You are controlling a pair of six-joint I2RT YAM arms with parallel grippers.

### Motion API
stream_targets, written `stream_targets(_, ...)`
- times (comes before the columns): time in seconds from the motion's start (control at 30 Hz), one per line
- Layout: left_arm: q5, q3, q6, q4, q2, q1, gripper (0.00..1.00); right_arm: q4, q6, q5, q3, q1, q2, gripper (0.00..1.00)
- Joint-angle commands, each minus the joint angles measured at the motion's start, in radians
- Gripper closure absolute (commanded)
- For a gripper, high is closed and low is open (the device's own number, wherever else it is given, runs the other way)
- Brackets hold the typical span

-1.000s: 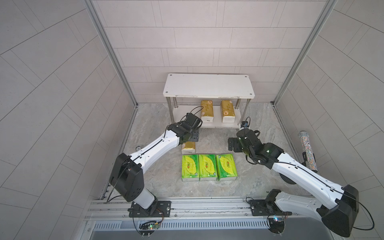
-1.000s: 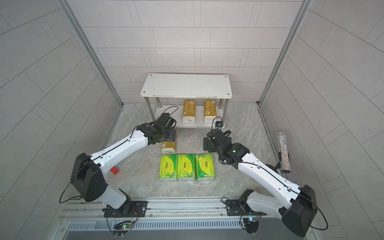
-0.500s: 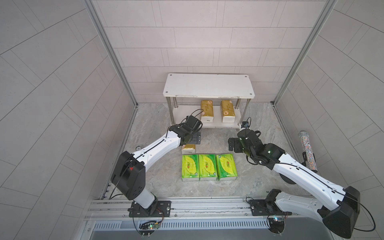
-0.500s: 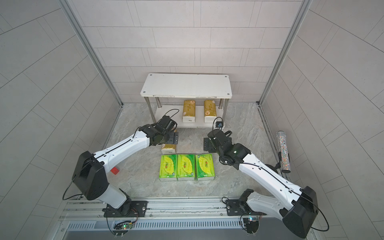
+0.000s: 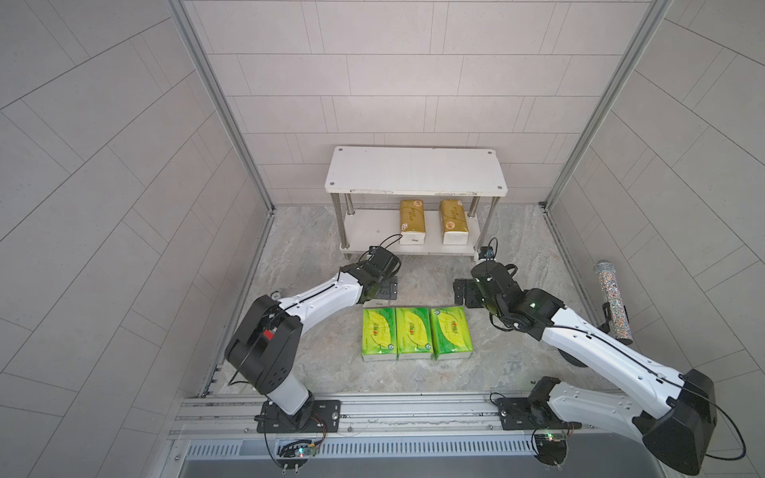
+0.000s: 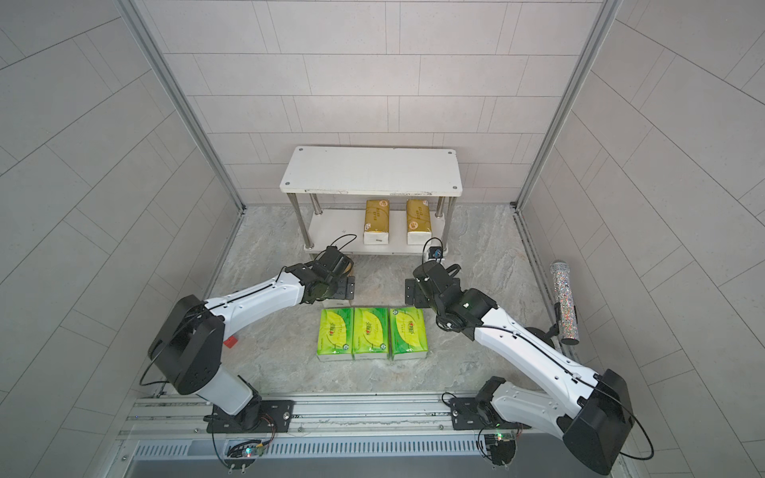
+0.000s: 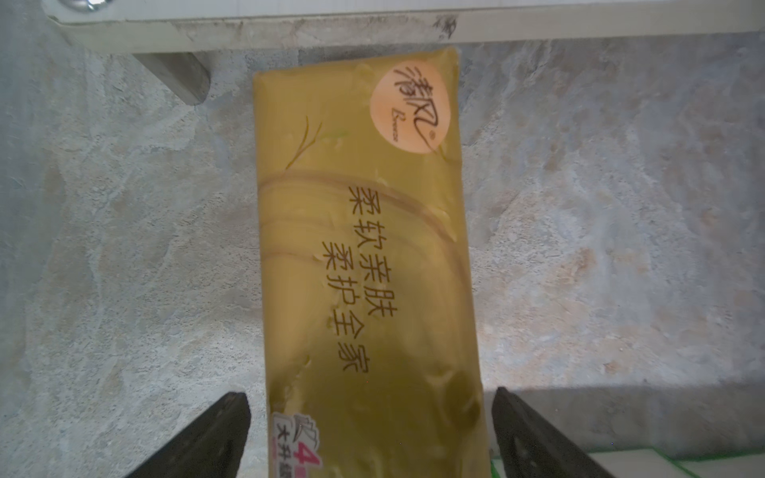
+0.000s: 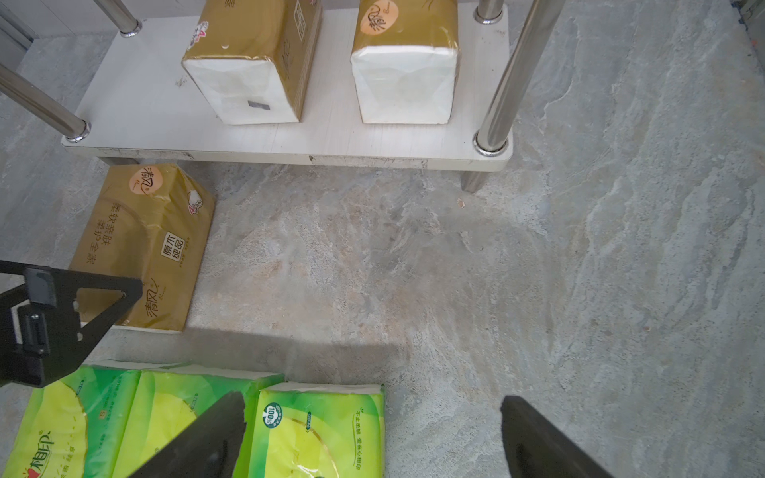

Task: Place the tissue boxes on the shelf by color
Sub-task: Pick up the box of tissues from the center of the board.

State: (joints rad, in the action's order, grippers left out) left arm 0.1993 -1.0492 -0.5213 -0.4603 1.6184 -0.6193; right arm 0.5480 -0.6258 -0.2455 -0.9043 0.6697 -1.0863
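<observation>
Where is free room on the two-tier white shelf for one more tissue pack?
Free: whole upper white board; lower board's stretch between its left metal legs and the nearer gold-brown pack. Crowded: lower board's right half, holding both gold-brown packs.

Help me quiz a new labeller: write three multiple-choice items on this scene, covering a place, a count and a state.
1. The gold pack under the left gripper lies: A on the top board; B on the floor before the shelf; C on the lower board.
2. Green packs on the floor: A two; B four; C three.
3. The left gripper's jaws: A open, astride the gold pack; B shut on it; C shut, empty.
Answers: 1 B, the right wrist view shows it on the floor at the shelf's front edge. 2 C, three lie side by side in both top views. 3 A, both fingers stand clear of its sides.
</observation>
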Motion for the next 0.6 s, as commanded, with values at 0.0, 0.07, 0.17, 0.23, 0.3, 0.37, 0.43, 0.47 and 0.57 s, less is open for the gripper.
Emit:
stream_targets(0.0,0.022,0.024,-0.008,0.06,0.025,0.007,0.0,-0.004,-0.015,-0.002,0.017,0.005,0.014,0.0)
stream_targets(0.07,0.02,0.033,-0.008,0.075,0.044,0.008,0.0,-0.005,-0.015,-0.001,0.023,0.005,0.016,0.0)
stream_targets(0.17,0.018,0.047,-0.005,0.099,0.071,0.009,0.0,-0.01,-0.015,0.0,0.028,0.005,0.016,0.0)
stream_targets(0.23,0.024,0.047,-0.004,0.104,0.086,0.01,0.0,-0.012,-0.014,0.002,0.029,0.005,0.014,0.0)
stream_targets(0.3,0.023,0.046,0.004,0.114,0.095,0.01,0.03,-0.015,-0.014,0.004,0.03,0.005,0.014,0.0)
stream_targets(0.37,0.025,0.04,0.011,0.118,0.1,0.01,0.09,-0.013,-0.012,0.005,0.029,0.005,0.014,0.0)
stream_targets(0.43,0.029,0.035,0.017,0.118,0.098,0.01,0.16,-0.014,-0.011,0.006,0.029,0.005,0.015,0.0)
stream_targets(0.47,0.033,0.037,0.018,0.121,0.092,0.01,0.19,-0.014,-0.011,0.006,0.03,0.005,0.014,0.0)
stream_targets(0.57,0.038,0.037,0.02,0.118,0.067,0.01,0.25,-0.013,-0.011,0.006,0.033,0.005,0.015,0.0)
